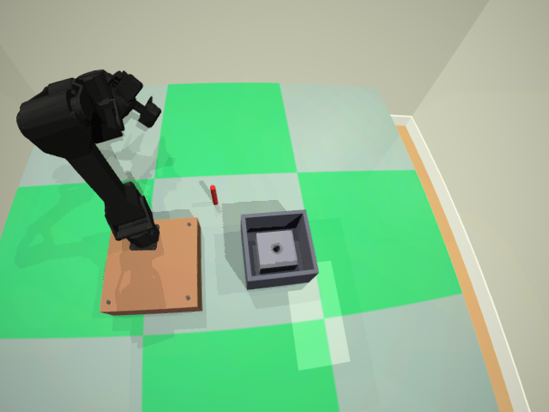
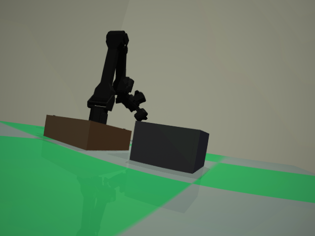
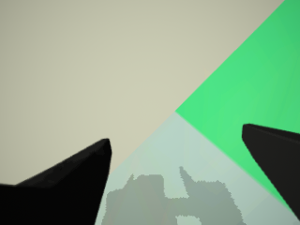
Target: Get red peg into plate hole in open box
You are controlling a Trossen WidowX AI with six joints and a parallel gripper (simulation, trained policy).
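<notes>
The red peg (image 1: 214, 195) stands upright on the checkered floor, left of and behind the open box in the top view. It does not show in the other two views. The dark grey open box (image 1: 281, 280) (image 2: 162, 147) has a light grey plate (image 1: 266, 239) at its bottom with a round hole (image 1: 276, 248) in the middle; nothing stands in the hole. My gripper (image 1: 146, 97) (image 2: 144, 106) (image 3: 176, 138) is open, with nothing between its fingers. It hangs above the floor, well to the left of and behind the peg in the top view.
The arm stands on an orange-brown base block (image 1: 177, 266) (image 2: 109, 138), left of the box with a gap between them. A white and orange edge (image 1: 437, 199) runs along the right side. The wrist view shows floor, a plain wall and the gripper's shadow.
</notes>
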